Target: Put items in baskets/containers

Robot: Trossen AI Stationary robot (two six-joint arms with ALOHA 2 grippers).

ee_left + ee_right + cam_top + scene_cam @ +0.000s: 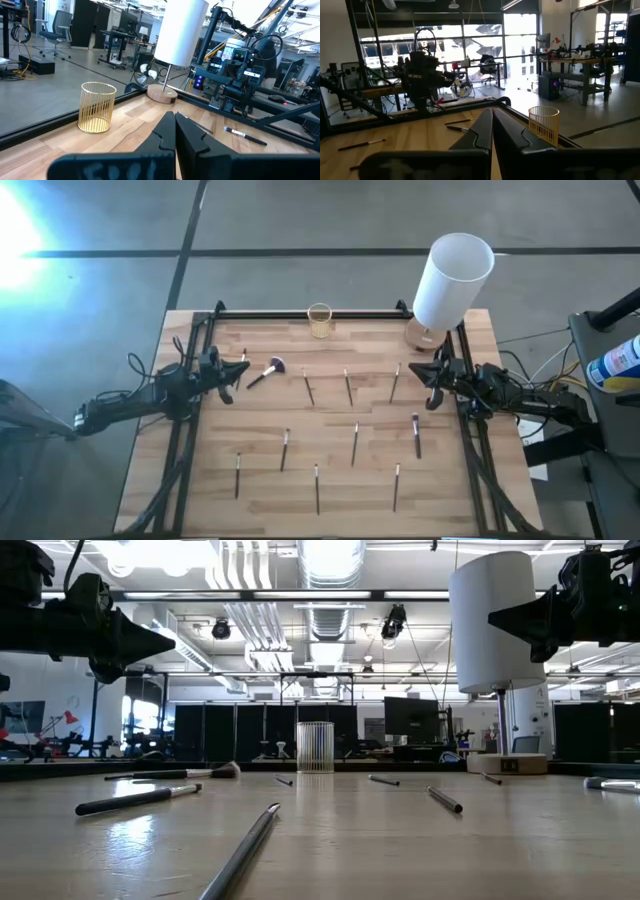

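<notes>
Several thin dark makeup brushes [354,443] lie flat and scattered on the wooden table [260,500]. One with a fluffy head [266,372] lies near the left arm. A small gold wire cup [319,320] stands upright at the middle of the far edge; it also shows in the left wrist view [97,107] and the right wrist view [543,124]. My left gripper [230,382] hovers shut above the table's left side and points level toward the right. My right gripper [428,380] hovers shut above the right side and points left. Both are empty.
A tall white cylinder [452,280] on a round wooden base [424,334] stands at the far right corner. A black metal frame [300,313] runs along the far edge and down both sides. The brushes nearest the near edge [317,487] lie between the two arms.
</notes>
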